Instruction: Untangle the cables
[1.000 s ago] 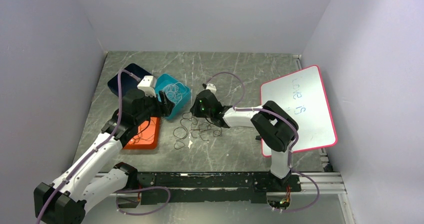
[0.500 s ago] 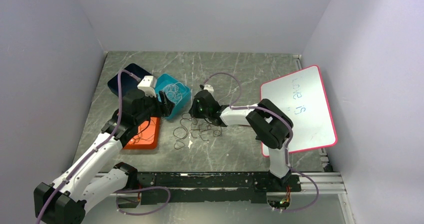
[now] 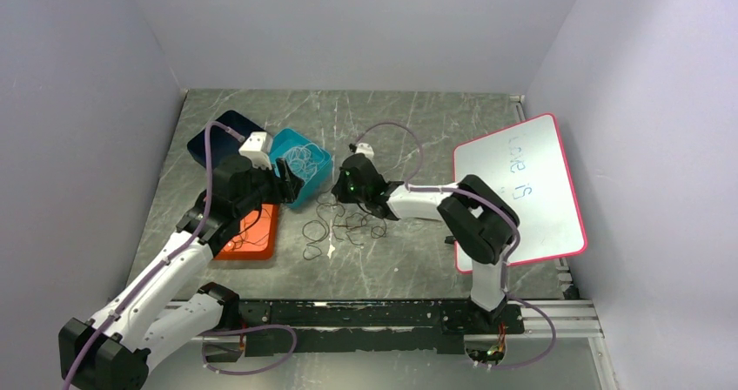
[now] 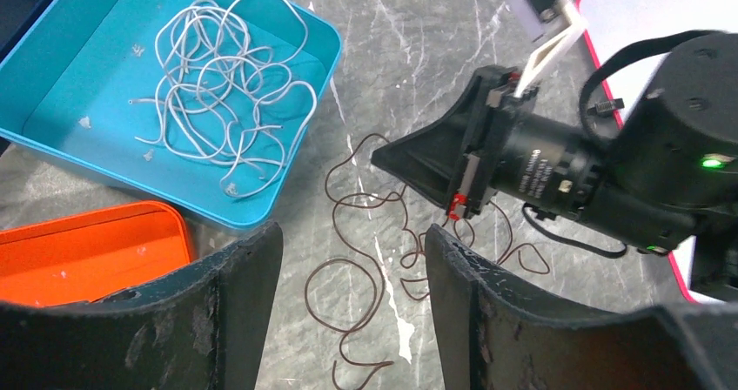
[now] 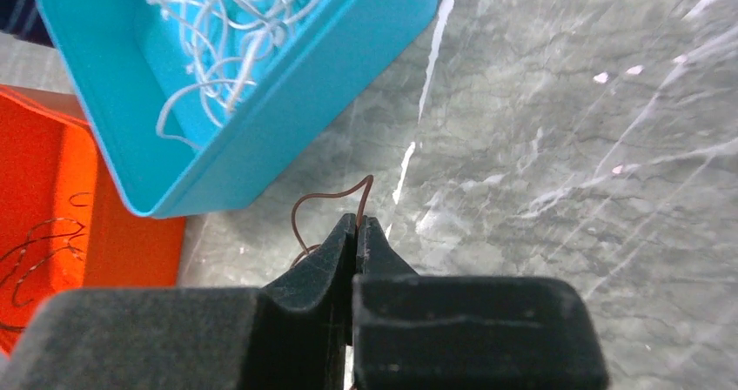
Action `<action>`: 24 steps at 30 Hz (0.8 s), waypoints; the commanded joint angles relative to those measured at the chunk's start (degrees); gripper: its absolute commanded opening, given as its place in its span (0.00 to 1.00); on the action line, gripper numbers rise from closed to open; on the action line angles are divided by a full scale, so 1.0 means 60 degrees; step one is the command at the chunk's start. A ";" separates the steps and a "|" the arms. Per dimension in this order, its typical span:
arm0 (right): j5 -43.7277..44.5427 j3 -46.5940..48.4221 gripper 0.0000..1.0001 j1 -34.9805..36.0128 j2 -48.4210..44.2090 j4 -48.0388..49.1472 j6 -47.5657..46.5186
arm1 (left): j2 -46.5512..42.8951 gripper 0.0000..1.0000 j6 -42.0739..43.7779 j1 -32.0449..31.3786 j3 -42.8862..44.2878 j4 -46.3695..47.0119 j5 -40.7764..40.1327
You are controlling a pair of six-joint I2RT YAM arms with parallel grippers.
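Observation:
A loose tangle of thin dark brown cables (image 3: 335,226) lies on the grey table between the arms and also shows in the left wrist view (image 4: 361,277). Whitish-grey cables (image 3: 302,158) lie in a teal tray (image 4: 313,103). My right gripper (image 5: 357,223) is shut on one end of a brown cable (image 5: 300,211), just in front of the teal tray's corner; it also shows in the left wrist view (image 4: 383,158). My left gripper (image 4: 348,264) is open and empty, hovering above the front left edge of the teal tray.
An orange tray (image 3: 254,238) holding a few brown cables (image 5: 35,242) sits left of the tangle. A dark blue tray (image 3: 209,139) is behind it. A pink-edged whiteboard (image 3: 522,190) lies at the right. Walls enclose the table.
My right gripper has shifted only slightly near the teal tray, now pinching the brown cable. The tangle has barely moved. The left arm has not moved.

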 commanded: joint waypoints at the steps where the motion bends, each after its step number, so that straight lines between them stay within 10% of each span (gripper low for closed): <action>1: 0.0662 -0.0104 0.00 -0.0035 -0.1206 -0.0313 -0.0570 | -0.0298 0.66 -0.0092 -0.0023 -0.0142 0.0390 0.0144; 24: 0.1121 0.0664 0.00 -0.0091 -0.6068 -0.2450 -0.1923 | -0.0231 0.81 0.0544 -0.0037 -0.0796 0.4949 0.3441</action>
